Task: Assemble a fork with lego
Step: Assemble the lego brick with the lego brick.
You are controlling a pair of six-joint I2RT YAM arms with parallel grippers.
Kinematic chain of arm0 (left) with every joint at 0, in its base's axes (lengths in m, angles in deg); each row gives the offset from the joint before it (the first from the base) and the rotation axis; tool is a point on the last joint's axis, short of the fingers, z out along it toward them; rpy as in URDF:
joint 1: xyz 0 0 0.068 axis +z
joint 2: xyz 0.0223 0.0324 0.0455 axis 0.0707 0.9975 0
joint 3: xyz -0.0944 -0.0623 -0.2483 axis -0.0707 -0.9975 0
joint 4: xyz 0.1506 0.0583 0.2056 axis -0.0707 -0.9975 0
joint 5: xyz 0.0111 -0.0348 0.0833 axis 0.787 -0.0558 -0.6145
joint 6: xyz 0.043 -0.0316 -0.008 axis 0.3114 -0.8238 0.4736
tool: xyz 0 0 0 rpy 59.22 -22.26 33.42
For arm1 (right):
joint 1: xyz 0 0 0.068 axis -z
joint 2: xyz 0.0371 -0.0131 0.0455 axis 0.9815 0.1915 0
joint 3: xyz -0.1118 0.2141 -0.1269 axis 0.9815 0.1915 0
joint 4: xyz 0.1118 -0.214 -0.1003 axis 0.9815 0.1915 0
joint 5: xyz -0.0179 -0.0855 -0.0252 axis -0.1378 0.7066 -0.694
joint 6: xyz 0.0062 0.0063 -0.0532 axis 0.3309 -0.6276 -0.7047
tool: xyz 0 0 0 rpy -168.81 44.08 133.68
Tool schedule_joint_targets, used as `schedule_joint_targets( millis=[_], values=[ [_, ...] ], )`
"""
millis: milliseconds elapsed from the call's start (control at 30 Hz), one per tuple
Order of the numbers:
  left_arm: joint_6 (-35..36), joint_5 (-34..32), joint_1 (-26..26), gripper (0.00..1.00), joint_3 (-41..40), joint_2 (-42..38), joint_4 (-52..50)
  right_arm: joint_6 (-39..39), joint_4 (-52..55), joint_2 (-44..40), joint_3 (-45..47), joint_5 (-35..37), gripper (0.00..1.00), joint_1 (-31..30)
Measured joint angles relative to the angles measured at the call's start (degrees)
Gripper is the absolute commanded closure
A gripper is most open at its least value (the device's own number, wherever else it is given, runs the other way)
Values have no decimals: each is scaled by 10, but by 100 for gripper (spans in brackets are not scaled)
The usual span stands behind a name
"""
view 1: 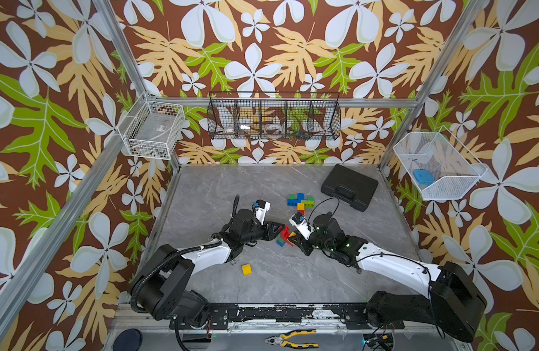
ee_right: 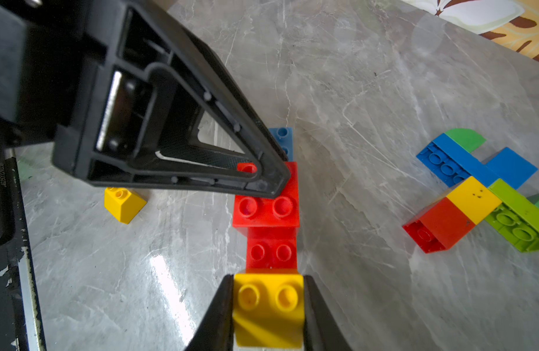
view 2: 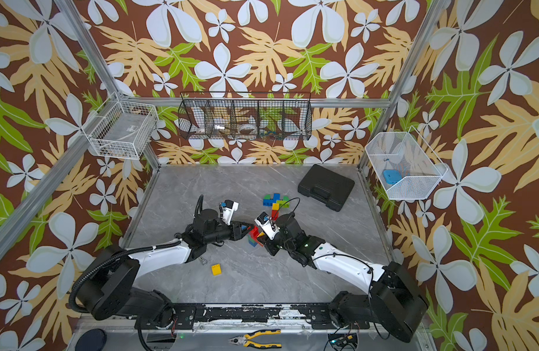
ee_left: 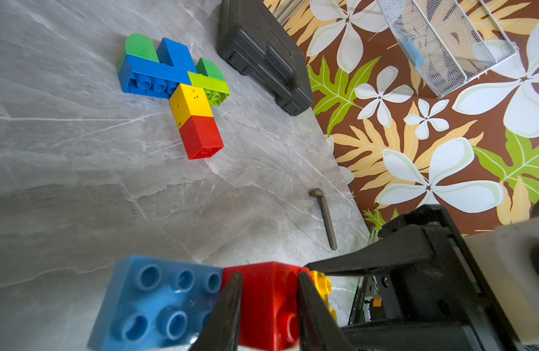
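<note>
In the middle of the bench (view 1: 201, 188), a short row of bricks (ee_right: 271, 252) runs lengthwise between the two arms. The right tool (ee_right: 268, 278) pinches the yellow brick (ee_right: 268, 307) at one end; the left tool (ee_left: 268, 276) clamps a red brick (ee_left: 268, 310) near the blue end. Farther back lies a cross-shaped brick build (view 1: 300, 200), red-tipped stem toward the arms.

The left gripper (view 2: 248, 226) and right gripper (view 2: 262, 238) meet at a red-blue-green brick stack (view 2: 253, 234). A yellow brick (view 2: 216, 269) lies apart.
</note>
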State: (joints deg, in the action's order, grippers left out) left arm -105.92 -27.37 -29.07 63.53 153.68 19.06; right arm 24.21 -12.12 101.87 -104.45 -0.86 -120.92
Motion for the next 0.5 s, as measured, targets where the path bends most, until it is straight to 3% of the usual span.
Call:
schedule_joint_targets(
  millis=[500],
  values=[
    [-6, -6, 0, 68, -12, 4, 28, 14, -74, -8, 39, -11, 94, 1]
  ],
)
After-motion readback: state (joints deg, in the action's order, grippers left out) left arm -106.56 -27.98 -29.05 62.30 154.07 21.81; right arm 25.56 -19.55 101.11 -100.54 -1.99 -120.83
